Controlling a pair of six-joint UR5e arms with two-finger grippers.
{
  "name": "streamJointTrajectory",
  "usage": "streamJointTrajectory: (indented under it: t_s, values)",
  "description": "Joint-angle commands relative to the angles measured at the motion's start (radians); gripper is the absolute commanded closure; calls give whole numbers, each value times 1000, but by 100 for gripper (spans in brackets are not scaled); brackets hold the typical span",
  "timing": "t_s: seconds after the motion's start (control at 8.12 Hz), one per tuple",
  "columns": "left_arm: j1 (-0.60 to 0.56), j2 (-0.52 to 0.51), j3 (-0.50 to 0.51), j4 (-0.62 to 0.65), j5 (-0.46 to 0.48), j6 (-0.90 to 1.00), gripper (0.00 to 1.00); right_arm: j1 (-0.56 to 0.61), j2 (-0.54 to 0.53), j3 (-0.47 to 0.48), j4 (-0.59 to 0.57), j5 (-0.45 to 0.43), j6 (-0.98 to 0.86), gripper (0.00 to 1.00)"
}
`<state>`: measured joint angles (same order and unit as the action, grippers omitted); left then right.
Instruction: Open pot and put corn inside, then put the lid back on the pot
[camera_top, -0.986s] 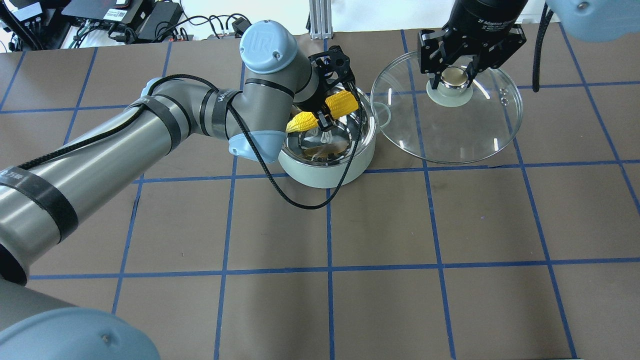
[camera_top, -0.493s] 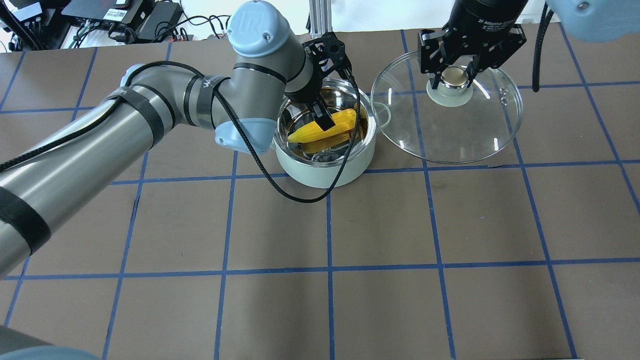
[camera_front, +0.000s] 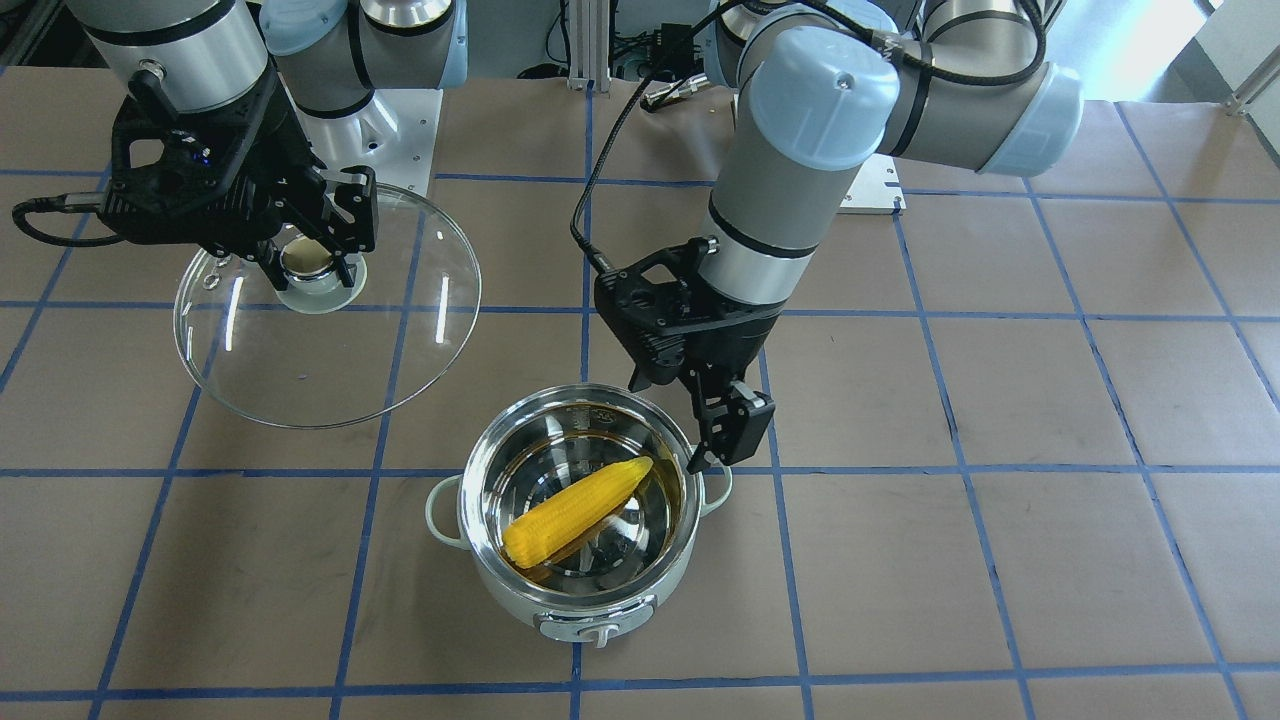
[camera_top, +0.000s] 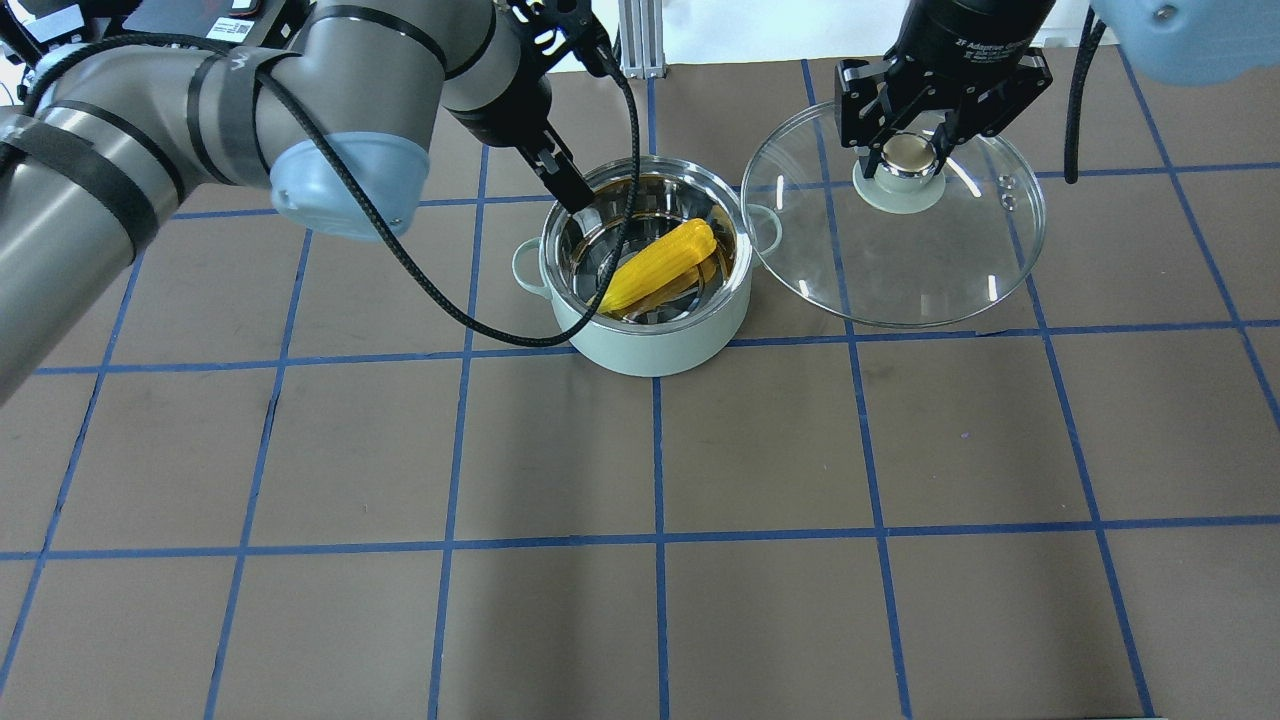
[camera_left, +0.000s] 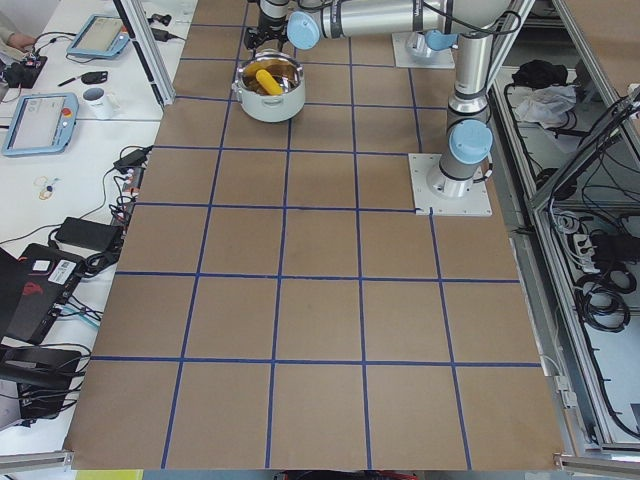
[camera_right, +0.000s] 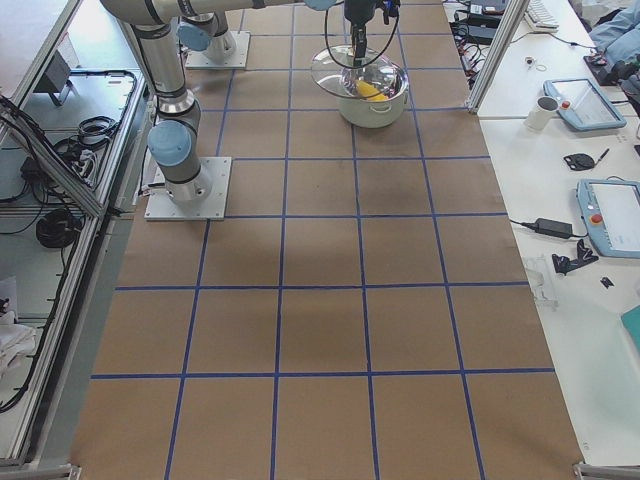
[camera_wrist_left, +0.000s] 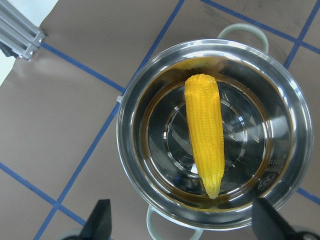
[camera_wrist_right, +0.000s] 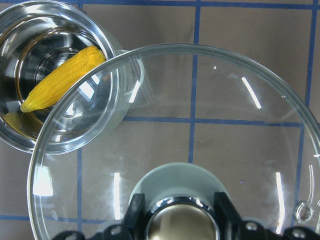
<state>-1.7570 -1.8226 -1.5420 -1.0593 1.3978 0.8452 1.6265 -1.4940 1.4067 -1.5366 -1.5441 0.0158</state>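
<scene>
In the front-facing view the pot (camera_front: 500, 592) stands uncovered on the brown worktop (camera_front: 1000, 400). The corn (camera_front: 580, 510) lies slantwise across its steel floor, pointed end toward the robot. The left claw (camera_front: 697, 408) hangs above the pot's rim on the robot's left side, spread wide and holding nothing. The right claw (camera_front: 312, 262) is clamped on the brass-capped knob (camera_front: 305, 266) of the lid (camera_front: 400, 330) and holds it up beside the pot, to the robot's right. The overhead view agrees: the corn sits inside the bare pot, one left finger shows over the rim, and the lid hangs from the right claw with its edge close to the pot's side handle. The two side views show the pot and its yellow cob at the far end of the worktop, but the claws are too small there to judge. The left wrist view looks straight down into the pot at the corn, and the two fingertips (camera_wrist_left: 102, 222) at the bottom edge are far apart with nothing between them. The right wrist view shows the claw closed on the knob, and through the glass the pot and corn appear at upper left.
</scene>
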Motion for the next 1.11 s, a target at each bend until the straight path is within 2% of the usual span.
streamJointTrajectory:
  t_s: [0.0,0.12,0.25,0.49,0.62,0.86,0.99]
  values:
    - [117,92,0,-117,-57,-154,0,12,9,-2,-45,1,6,66]
    - [160,123,0,-160,-53,-263,0,35,40,-11,-83,1,18,66]
    - [181,144,-1,-181,-42,-282,0,89,82,-27,-133,-11,74,66]
    - [192,198,-15,-214,44,-535,0,166,168,-81,-181,-2,201,65]
    - [192,207,-17,-279,82,-569,0,200,208,-84,-241,-1,275,65]
    - [205,224,-26,-358,86,-781,0,269,294,-87,-338,-2,379,65]
    - [206,224,-44,-361,92,-798,0,274,313,-87,-353,1,395,66]
